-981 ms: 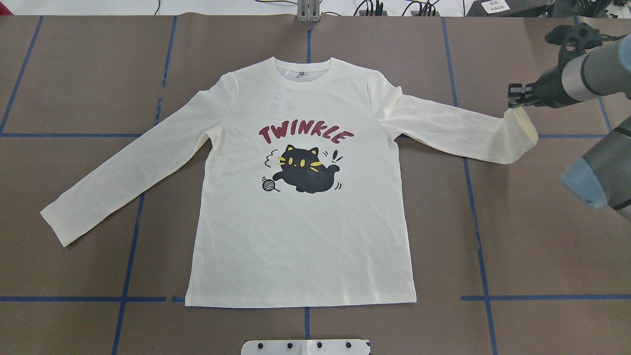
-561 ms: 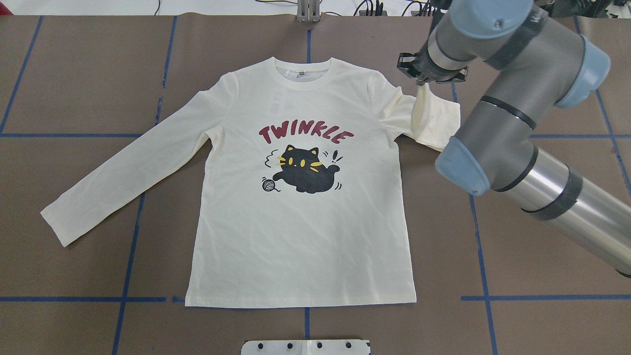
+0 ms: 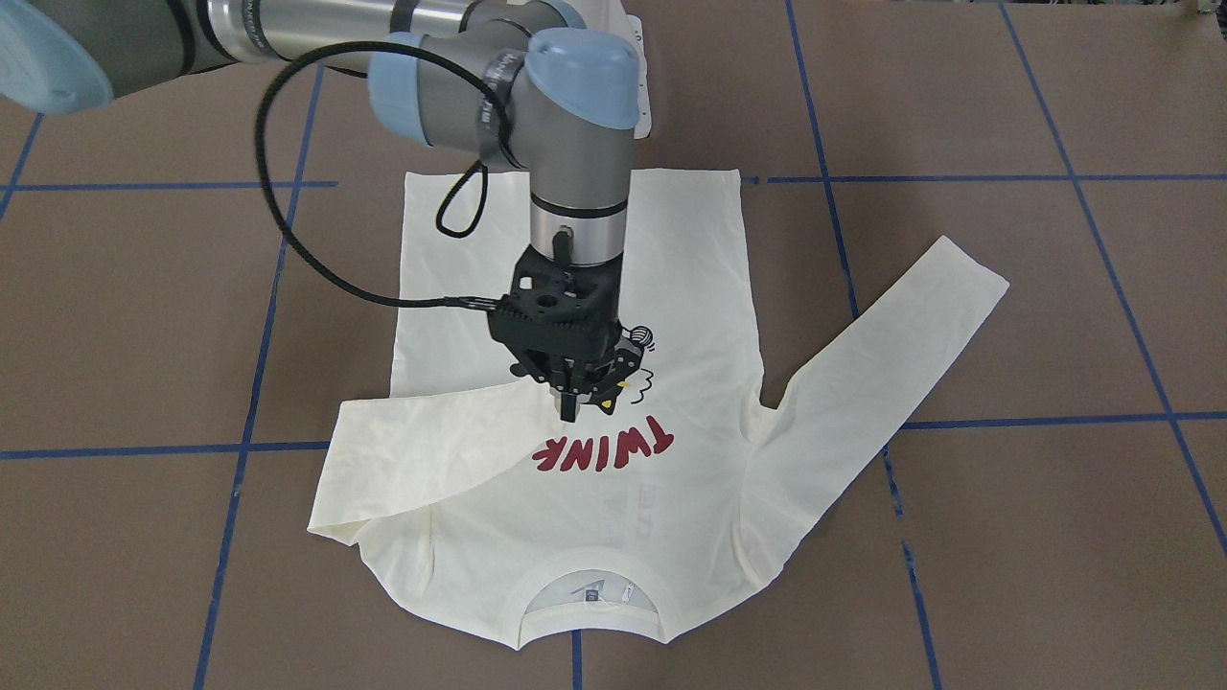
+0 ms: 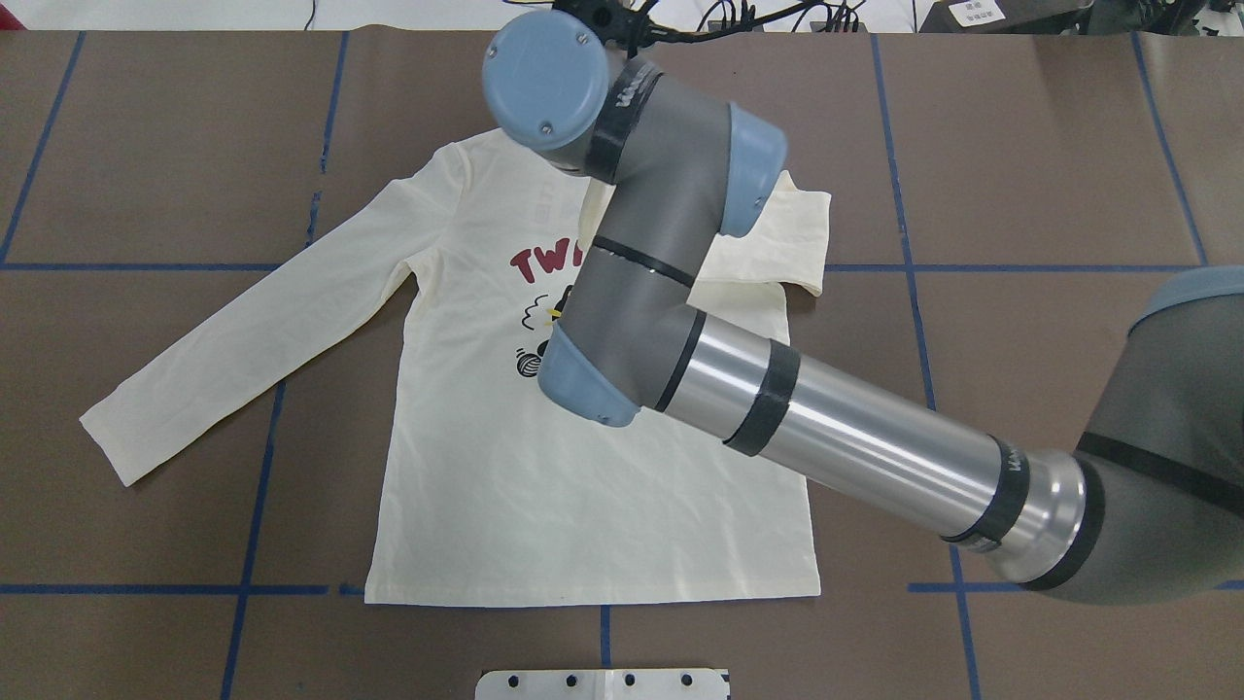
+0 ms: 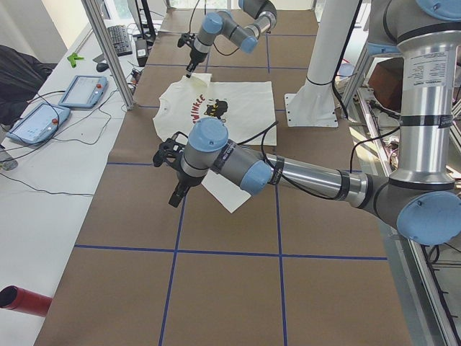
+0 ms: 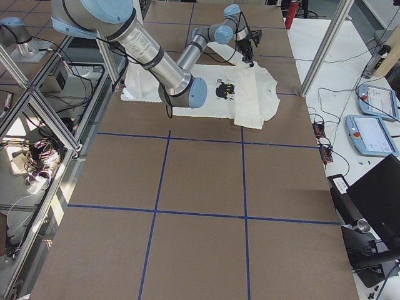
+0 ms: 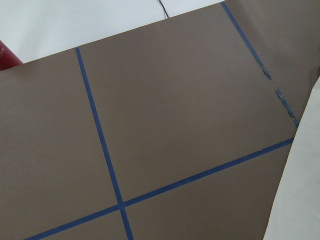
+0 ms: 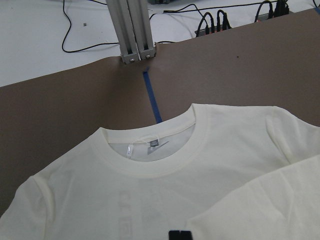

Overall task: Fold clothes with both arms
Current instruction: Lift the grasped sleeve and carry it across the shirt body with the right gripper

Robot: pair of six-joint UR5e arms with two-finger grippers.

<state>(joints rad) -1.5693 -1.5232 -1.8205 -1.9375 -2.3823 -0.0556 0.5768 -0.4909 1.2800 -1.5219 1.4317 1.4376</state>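
The cream T-shirt [image 3: 690,287] lies print-up in the middle of the brown bench [image 3: 959,96]. In the front-facing view its collar is at 6 o'clock. One sleeve [image 3: 431,431] lies doubled over from the shoulder fold at 8 o'clock to the chest. There the right claw [image 3: 569,404] points down at a slant, its fingers drawn narrow and pinching the cuff. The left side view shows that grip too; from overhead the right arm [image 4: 826,428] covers the claw and most of the print. The overhead view does show the other sleeve [image 4: 243,331], stretched flat toward 8 o'clock. The red lettering [image 3: 604,450] reads "TWINK", upside down, in the front view, and only "TW" from overhead. A yarn ball [image 3: 640,335] peeks out beside the claw. The right wrist camera also shows the neck label [image 8: 154,144] inside the collar; its print is too small to read. At 12 o'clock it shows a metal post [image 8: 132,30]. The left claw [image 5: 176,196] appears only in the left side view, above bare bench near the flat sleeve's cuff, and whether it is wide or narrow cannot be told. Its wrist camera sees blue tape [image 7: 100,135] and a cream edge at 4 o'clock.
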